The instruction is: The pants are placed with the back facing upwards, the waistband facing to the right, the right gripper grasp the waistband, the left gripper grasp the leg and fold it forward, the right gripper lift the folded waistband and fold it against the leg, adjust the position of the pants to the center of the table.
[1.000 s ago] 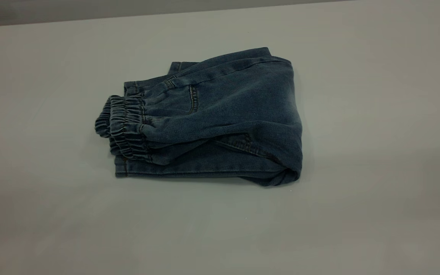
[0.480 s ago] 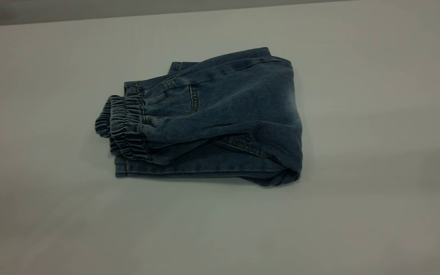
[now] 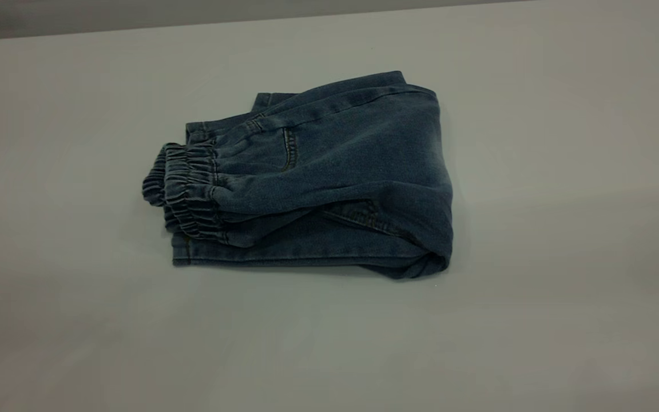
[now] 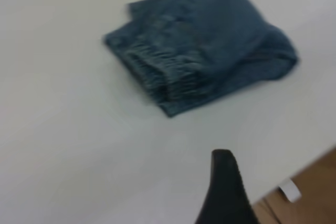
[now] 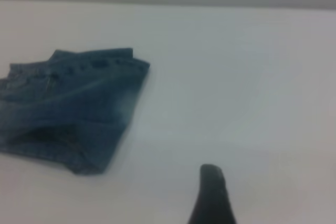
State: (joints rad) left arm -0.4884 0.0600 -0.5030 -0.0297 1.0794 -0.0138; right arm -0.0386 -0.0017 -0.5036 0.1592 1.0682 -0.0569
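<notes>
Exterior: pants [image 3: 329,177] folded into a compact bundle mid table [image 3: 564,315], waistband [image 3: 189,197] flopped over at the left end, so looks basically done. No arms visible, nothing blocking.

Left wrist: left gripper [image 4: 224,192] well off the bundle, near the table edge, just one black finger showing, can't tell open or closed.

Right wrist: right gripper [image 5: 211,196] same deal, parked apart, holding nothing visible.

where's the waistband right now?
Exterior view: the waistband sits at the left end of the folded pants, lying on top of the leg hems, near the middle of the table.
</notes>
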